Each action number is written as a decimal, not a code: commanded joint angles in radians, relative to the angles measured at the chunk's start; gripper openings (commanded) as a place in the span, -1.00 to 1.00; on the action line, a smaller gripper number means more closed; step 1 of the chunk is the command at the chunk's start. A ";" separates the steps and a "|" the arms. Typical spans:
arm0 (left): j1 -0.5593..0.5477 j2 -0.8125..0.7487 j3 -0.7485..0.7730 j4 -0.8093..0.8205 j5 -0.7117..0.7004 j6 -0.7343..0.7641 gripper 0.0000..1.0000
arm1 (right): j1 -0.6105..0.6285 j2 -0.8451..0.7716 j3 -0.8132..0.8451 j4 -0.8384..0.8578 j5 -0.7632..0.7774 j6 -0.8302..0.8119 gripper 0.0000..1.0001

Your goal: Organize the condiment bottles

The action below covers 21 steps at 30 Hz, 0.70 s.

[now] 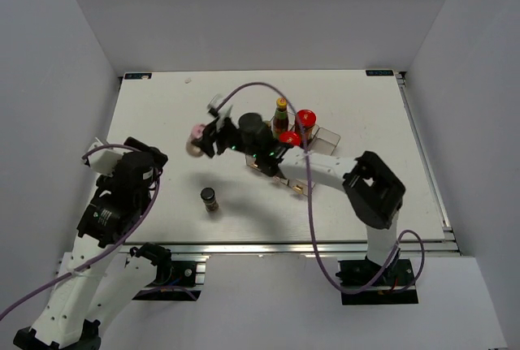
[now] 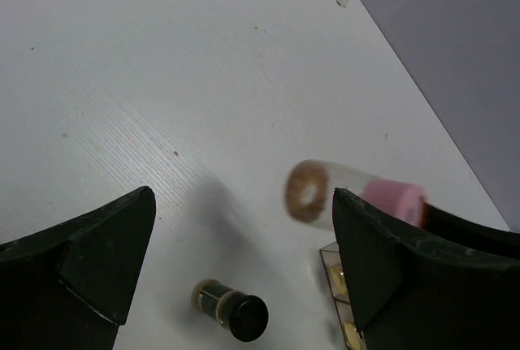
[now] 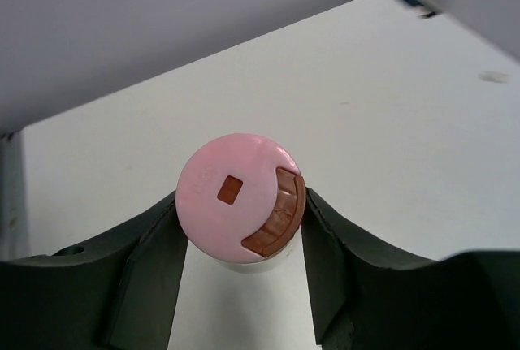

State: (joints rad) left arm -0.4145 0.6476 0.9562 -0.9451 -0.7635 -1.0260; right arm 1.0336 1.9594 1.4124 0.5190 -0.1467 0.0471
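Observation:
My right gripper is shut on the pink bottle, held on its side above the table's middle left. In the right wrist view the pink lid with its brown flap sits between the fingers. It also shows in the left wrist view, blurred. The dark black-capped bottle stands alone near the front; it shows in the left wrist view. My left gripper is open and empty at the left. A tall yellow-capped bottle and two red-lidded jars stand in the clear tray.
The right arm's links reach across the tray area. The small yellow-capped bottle is hidden. A small white scrap lies near the back edge. White walls close in the table on three sides.

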 commanded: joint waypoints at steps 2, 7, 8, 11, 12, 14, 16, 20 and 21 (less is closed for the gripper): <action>-0.001 -0.002 -0.020 0.066 0.036 0.029 0.96 | -0.104 -0.196 -0.113 0.154 0.131 0.071 -0.46; -0.001 0.044 -0.112 0.244 0.156 0.079 0.96 | -0.219 -0.408 -0.318 0.082 0.292 0.082 -0.47; -0.001 0.076 -0.125 0.308 0.202 0.101 0.96 | -0.252 -0.483 -0.402 0.079 0.362 0.101 -0.46; -0.003 0.133 -0.166 0.409 0.268 0.136 0.96 | -0.303 -0.634 -0.507 0.046 0.454 0.128 -0.46; -0.003 0.153 -0.171 0.460 0.286 0.145 0.96 | -0.337 -0.667 -0.532 -0.003 0.479 0.137 -0.46; -0.003 0.208 -0.169 0.492 0.317 0.173 0.96 | -0.371 -0.768 -0.591 -0.055 0.563 0.145 -0.47; -0.004 0.239 -0.166 0.525 0.326 0.194 0.96 | -0.408 -0.857 -0.631 -0.106 0.619 0.137 -0.47; -0.004 0.299 -0.174 0.583 0.345 0.225 0.96 | -0.500 -0.956 -0.714 -0.198 0.641 0.174 -0.39; -0.004 0.308 -0.172 0.601 0.357 0.234 0.96 | -0.535 -0.962 -0.722 -0.221 0.636 0.200 -0.39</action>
State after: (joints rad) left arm -0.4145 0.9459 0.7826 -0.4446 -0.4526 -0.8417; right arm 0.5529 1.0340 0.7174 0.3687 0.4240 0.1898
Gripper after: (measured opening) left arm 0.982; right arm 0.580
